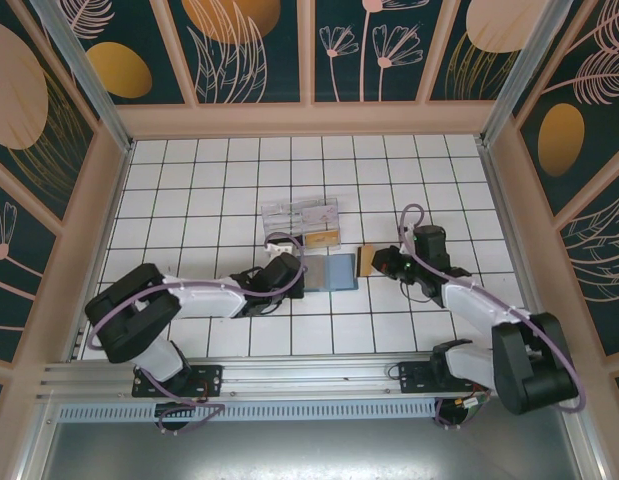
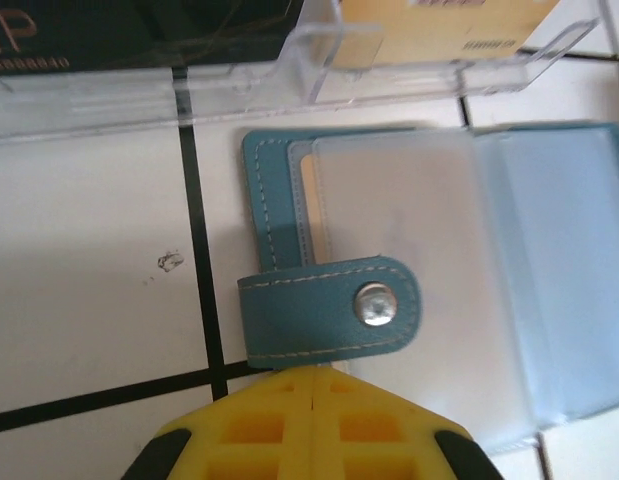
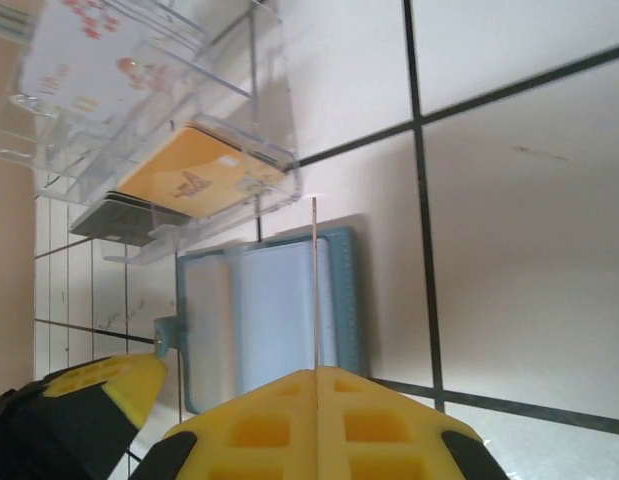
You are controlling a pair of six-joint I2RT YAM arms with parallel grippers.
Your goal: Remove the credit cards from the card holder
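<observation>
The card holder (image 1: 329, 271) lay open on the tiles between the 2 grippers, its long axis running left-right. The left gripper (image 2: 314, 400), pads together, sat at its snap strap (image 2: 329, 320). The right gripper (image 3: 316, 385), clamped on 1 credit card (image 3: 314, 290), stood just beside its right edge.

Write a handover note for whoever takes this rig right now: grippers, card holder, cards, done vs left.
Left gripper: pads look closed at the card holder by its snap strap. Can't tell if it pinches the edge.
Right gripper: shut on a credit card, just right of the holder.
Holder: open on the tiles, next to the clear box.
Done: an orange card and a dark card lie in the box.
Left: put down the held card. A tan edge behind the first sleeve may be another card, so check the sleeves.
</observation>
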